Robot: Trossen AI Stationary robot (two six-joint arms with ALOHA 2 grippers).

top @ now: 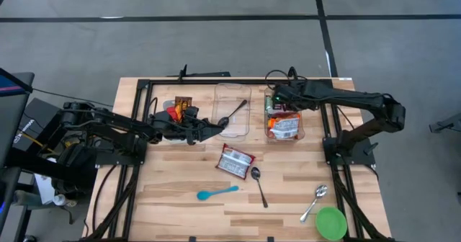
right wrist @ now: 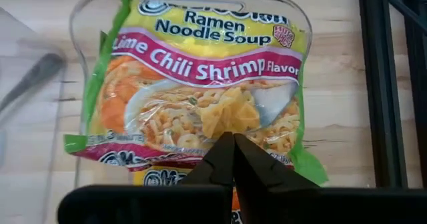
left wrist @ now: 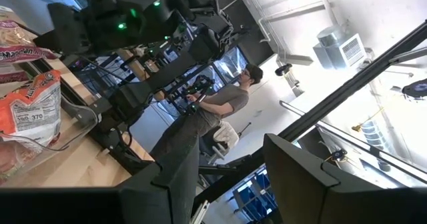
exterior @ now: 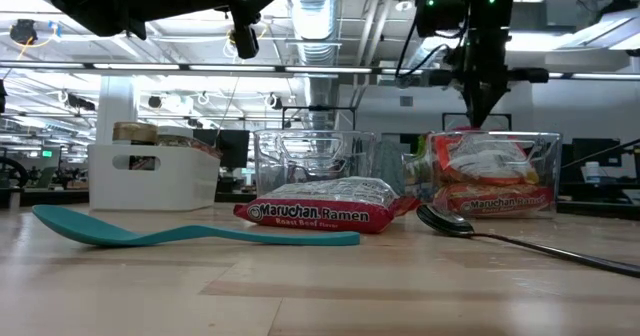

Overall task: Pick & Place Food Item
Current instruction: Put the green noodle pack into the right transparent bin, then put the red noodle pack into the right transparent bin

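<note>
Clear plastic bin [right wrist: 80, 24] at the table's far right holds a lime chili shrimp ramen packet [right wrist: 200, 84]: light, crinkly, slippery, brittle inside. Right gripper [right wrist: 233, 147] is closed just above its wrapper, mid-face. Left gripper [left wrist: 230, 167] idles part-open, empty.

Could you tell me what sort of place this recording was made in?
Most likely a robotics lab or workshop in an industrial-style building. The low view shows exposed ceiling ducts and strip lights; the wooden table stands on a bare concrete floor, and a person stands among equipment beyond it.
</note>
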